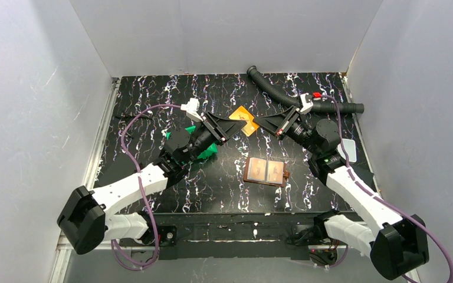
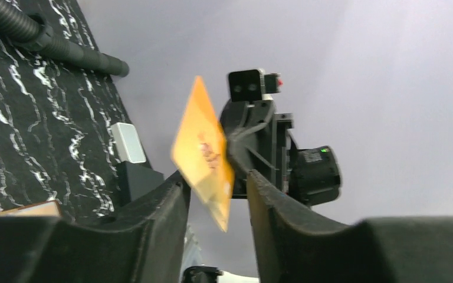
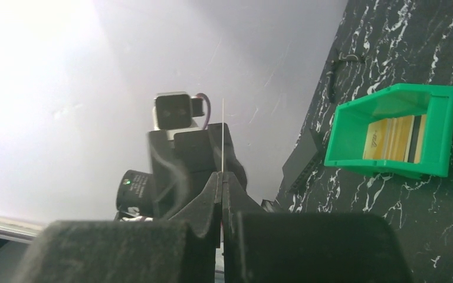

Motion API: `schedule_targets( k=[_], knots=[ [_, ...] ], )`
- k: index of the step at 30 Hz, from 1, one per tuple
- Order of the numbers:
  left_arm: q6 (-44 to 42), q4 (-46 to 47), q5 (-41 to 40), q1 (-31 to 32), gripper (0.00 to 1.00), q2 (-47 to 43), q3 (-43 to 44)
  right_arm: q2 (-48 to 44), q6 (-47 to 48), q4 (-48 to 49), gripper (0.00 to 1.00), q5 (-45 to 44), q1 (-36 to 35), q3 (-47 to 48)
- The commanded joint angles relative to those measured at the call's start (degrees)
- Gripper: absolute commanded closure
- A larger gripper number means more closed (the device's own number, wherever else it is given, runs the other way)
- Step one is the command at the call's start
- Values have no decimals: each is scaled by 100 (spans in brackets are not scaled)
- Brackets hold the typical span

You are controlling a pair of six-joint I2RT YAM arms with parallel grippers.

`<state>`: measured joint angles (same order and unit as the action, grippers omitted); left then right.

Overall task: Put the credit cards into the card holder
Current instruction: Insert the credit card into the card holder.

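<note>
Black mat with white marbling (image 1: 153,106) covers the table inside white walls. Both arms reach in from the near edge and meet over mid-table.

Black corrugated hose (image 1: 277,94) lies at the far right of the mat.

Green plastic open-fronted bin (image 3: 442,118) sits on the mat under the left arm. In the top view the arm mostly hides it.

Small brown leather card holder (image 1: 265,171) lies unfolded and flat, lighter pockets up. It is nearer than the gripper tips, towards the right arm.

Pale translucent rectangular plate (image 1: 348,150) rests on the mat beside the right arm.

Right gripper (image 3: 220,175): fingers pinched together on a thin orange plastic credit card (image 1: 243,121). The card is held off the mat and seen edge-on from the right wrist.

Left gripper (image 2: 216,175): jaws part-way apart, one finger either side of the same card's lower corner. The card is blurred in this view and no firm contact is visible.

Several yellowish-tan cards (image 3: 389,138) stand stacked on edge inside the bin, well apart from the holder.
</note>
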<state>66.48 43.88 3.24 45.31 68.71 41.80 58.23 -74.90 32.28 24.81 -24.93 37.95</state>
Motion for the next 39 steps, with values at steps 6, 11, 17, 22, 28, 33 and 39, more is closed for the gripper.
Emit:
schedule_targets(
  k=[6, 11, 17, 22, 28, 33, 39],
  knots=[
    [-392, 103, 406, 1, 100, 153, 350, -265, 1945, -1910, 62, 1129, 29, 930],
    [-618, -141, 2045, -121, 100, 404, 723, -423, 2568, -2061, 57, 2408, 50, 841],
    [-497, -178, 3028, -267, 100, 450, 622, -783, 2597, -1960, 59, 2949, 58, 760],
    [-415, -173, 3286, -387, 100, 295, 510, -998, 2607, -1959, 53, 3051, 129, 613],
    [-305, -178, 3584, -546, 100, 284, 483, -984, 1992, -1137, 63, 3108, 259, 257],
    [-238, -180, 3874, -572, 100, 500, 631, -938, 1757, -834, 84, 2988, 413, 47],
    [-1000, -3030, 2662, -562, 66, 747, 1092, -761, 3889, -3973, 99, 1503, 776, 267]
  ],
)
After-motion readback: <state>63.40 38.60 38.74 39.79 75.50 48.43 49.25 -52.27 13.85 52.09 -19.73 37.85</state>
